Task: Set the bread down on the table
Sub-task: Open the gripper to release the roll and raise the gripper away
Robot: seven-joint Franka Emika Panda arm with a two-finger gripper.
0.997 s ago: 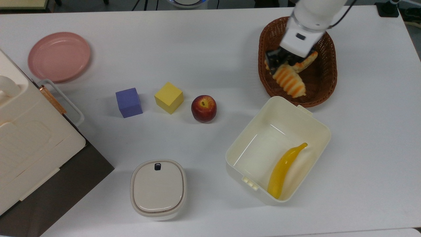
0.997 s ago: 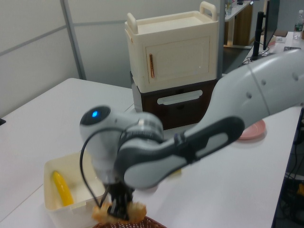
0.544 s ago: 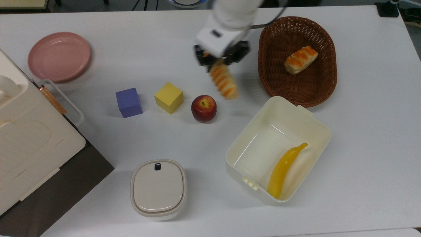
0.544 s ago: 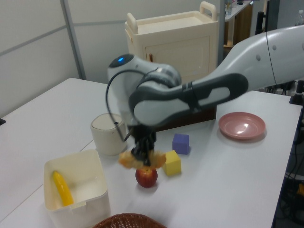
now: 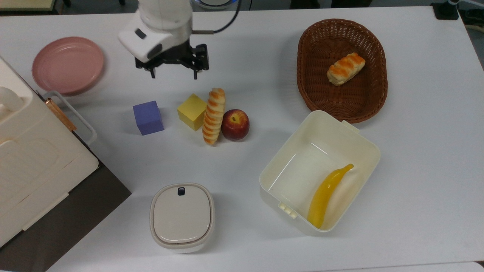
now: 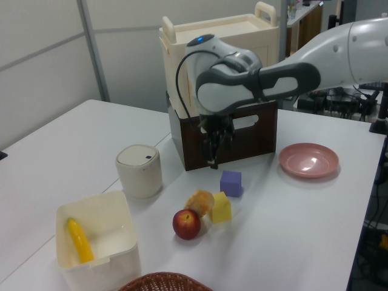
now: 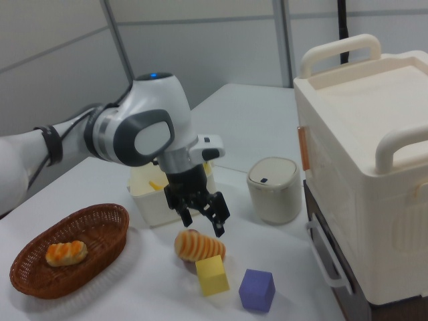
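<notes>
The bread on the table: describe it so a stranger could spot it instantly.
On the white table, find the row of blocks and fruit. The bread lies between the yellow cube and the red apple: long, narrow, orange-and-cream striped.

The white arm enters from the upper edge of the top view and ends at upper left of centre, its wrist bent so the black gripper (image 5: 173, 71) (image 6: 213, 159) (image 7: 202, 221) points downward. Its two fingers are spread apart with nothing between them. In the left view the arm reaches in from the right edge, the gripper hanging at upper centre.
</notes>
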